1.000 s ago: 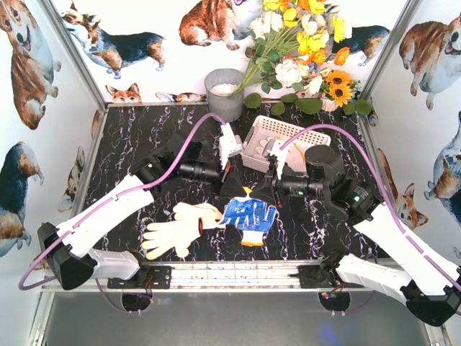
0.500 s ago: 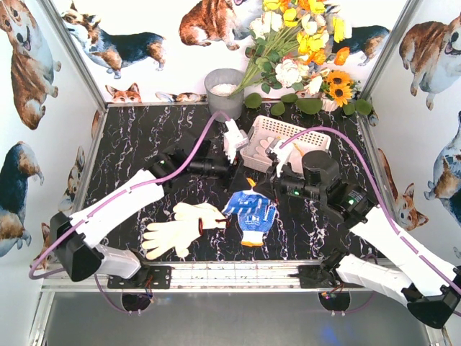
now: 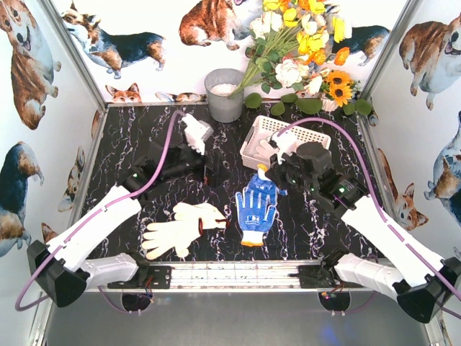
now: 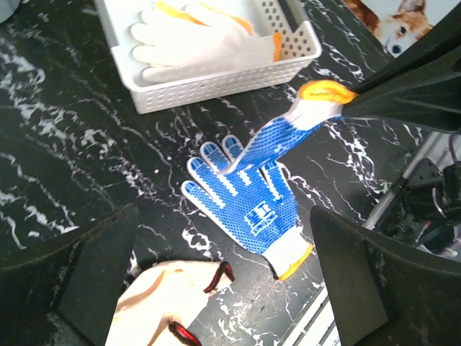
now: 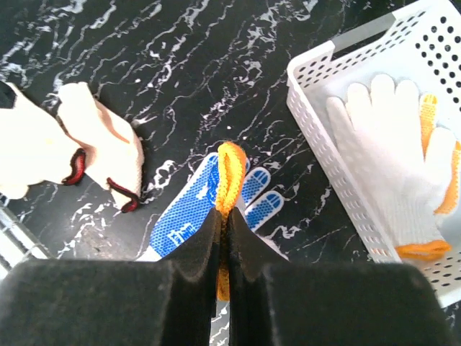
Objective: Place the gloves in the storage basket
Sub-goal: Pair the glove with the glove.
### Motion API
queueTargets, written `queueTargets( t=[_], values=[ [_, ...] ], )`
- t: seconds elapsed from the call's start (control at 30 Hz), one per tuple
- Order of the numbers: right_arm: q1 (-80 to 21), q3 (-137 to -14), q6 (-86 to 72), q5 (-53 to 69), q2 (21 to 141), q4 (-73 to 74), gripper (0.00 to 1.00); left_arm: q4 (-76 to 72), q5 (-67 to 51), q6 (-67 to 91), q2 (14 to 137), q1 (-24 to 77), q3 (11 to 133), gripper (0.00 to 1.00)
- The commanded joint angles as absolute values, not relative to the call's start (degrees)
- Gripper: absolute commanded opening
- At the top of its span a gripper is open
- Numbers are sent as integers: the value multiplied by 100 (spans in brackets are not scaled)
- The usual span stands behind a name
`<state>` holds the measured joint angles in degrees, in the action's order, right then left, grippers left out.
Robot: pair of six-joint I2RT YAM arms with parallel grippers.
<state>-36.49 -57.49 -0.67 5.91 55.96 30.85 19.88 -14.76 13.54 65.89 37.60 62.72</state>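
I am in the middle of carrying one glove to the storage basket [image 3: 311, 136]. My right end effector [image 5: 225, 216] is clenched on the orange cuff of a blue-dotted glove [image 4: 277, 137], pinching the cuff flat between both pads. The glove hangs slanted from that grip. Its cuff is up in the air just in front of the basket's near wall, and its fingers trail down onto a second blue-dotted glove [image 4: 245, 209], which lies flat on the tabletop [image 3: 144, 137].

My left end effector [image 4: 223, 238] is released, its jaws standing wide apart above bare tabletop. It grasps nothing and touches nothing.

As I judge it, the next move is to lift the held glove high enough for its fingertips to clear the basket rim, then carry it over the white glove [image 4: 202, 43] already lying inside and let go there. If I go too low, the trailing fingers could catch on the rim or drag the flat glove along.

The second blue-dotted glove and the cream gloves [image 3: 180, 227] near my left arm are not yet put away.
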Motion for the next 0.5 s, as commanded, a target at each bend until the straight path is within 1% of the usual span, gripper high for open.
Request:
queueTargets(
  t=[0.0, 0.2, 0.47],
  values=[
    [-3552, -6267, 475, 342, 5760, 2845, 0, 1869, -1229, 1649, 6341, 3553, 5942, 100],
    [-3428, -6283, 971, 255, 6015, 2566, 0, 1567, -1230, 1939, 6179, 3396, 5580, 100],
    [-3428, -5587, 1285, 263, 5966, 1639, 0, 1400, -1179, 2121, 6123, 3309, 5388, 100]
  ],
)
